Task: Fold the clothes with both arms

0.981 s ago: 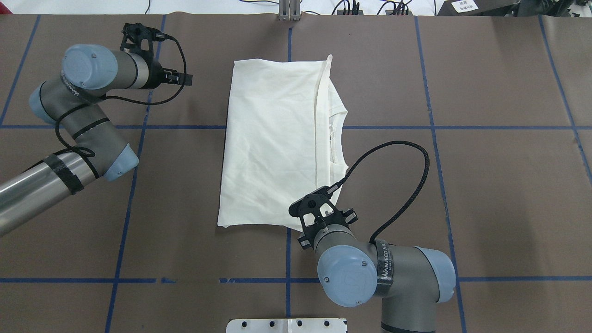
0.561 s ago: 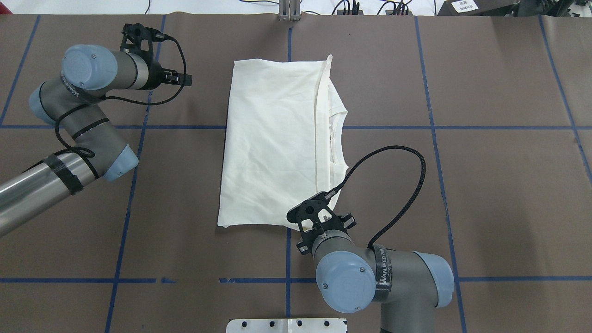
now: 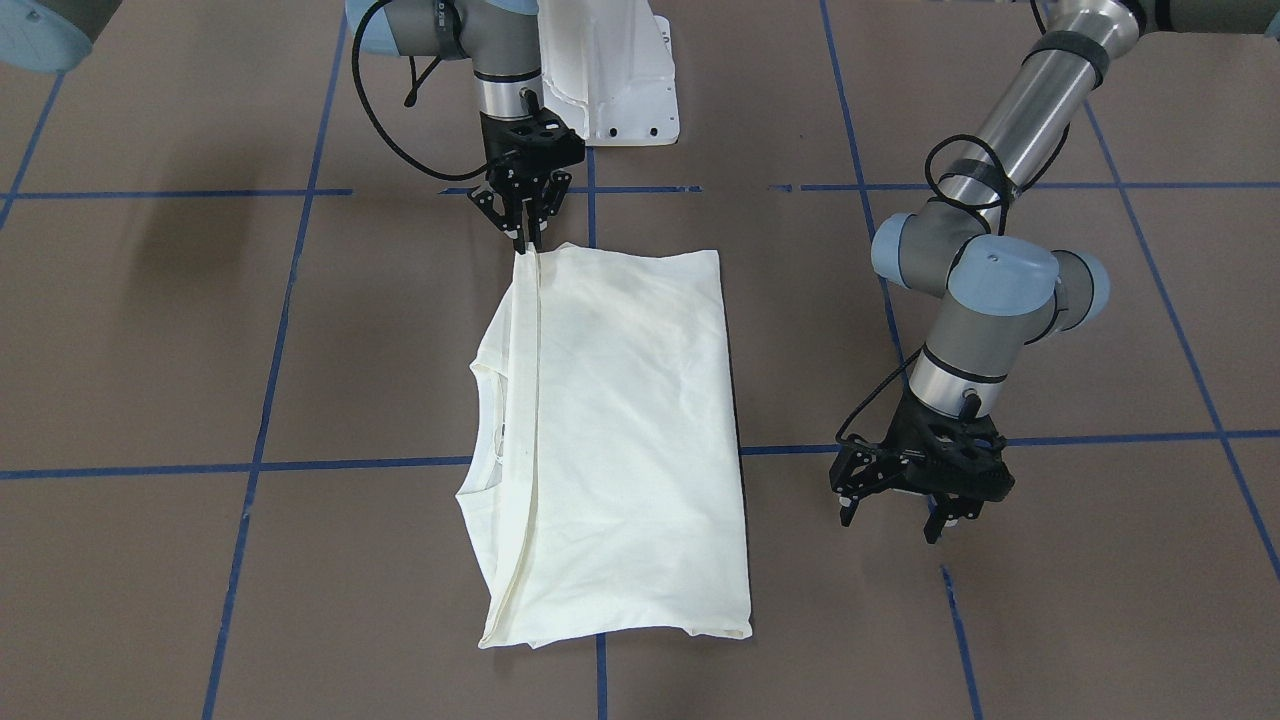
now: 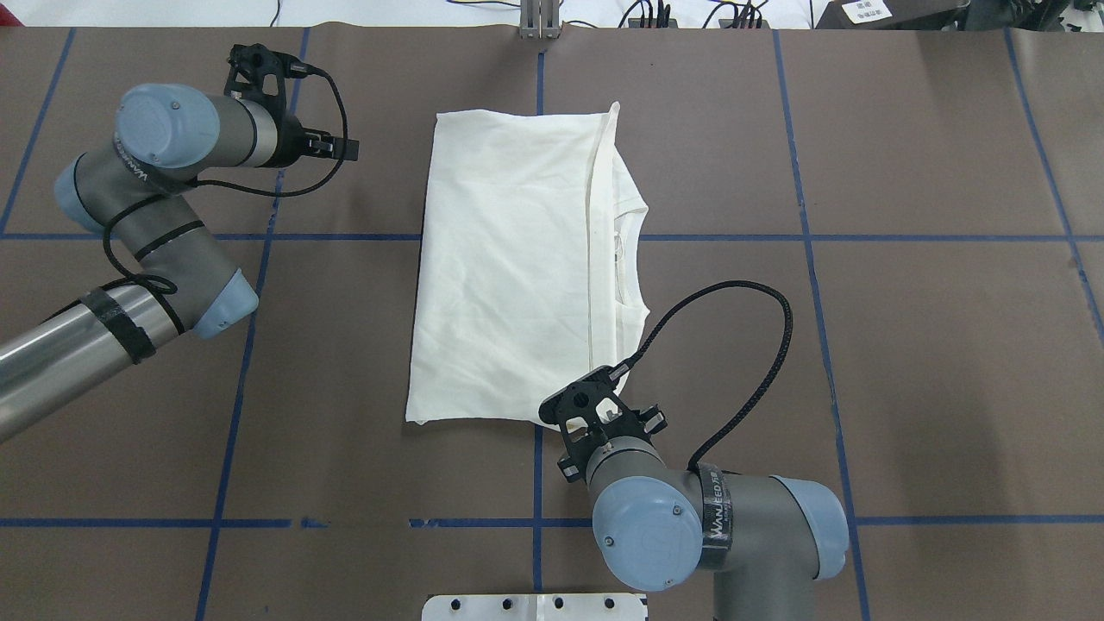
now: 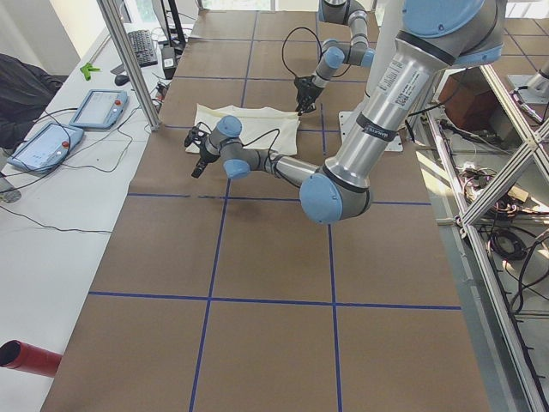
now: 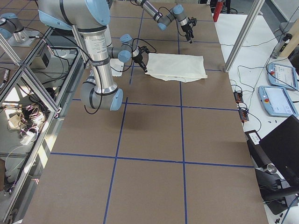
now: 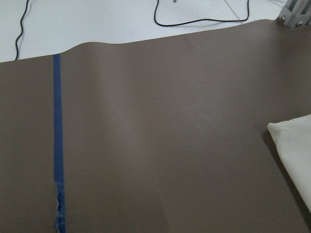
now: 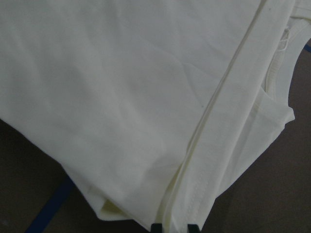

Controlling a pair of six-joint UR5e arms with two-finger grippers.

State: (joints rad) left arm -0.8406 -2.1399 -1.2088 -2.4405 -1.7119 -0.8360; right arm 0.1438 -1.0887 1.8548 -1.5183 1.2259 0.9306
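T-shirt (image 3: 620, 420) folded flat; right claw (image 3: 527, 232) closing on hem corner; left claw (image 3: 890, 515) spread, well aside

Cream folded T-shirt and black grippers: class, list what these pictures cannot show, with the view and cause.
- Cream folded T-shirt underside: every view, covered by its own layers.
- Right black two-finger gripper closing on the hem: overhead, hidden by its wrist; right wrist view, fingertips cut off by the bottom edge.

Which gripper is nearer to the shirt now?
Right. The right gripper is closing on a corner of the shirt; the left gripper hangs apart, beside the opposite long edge.
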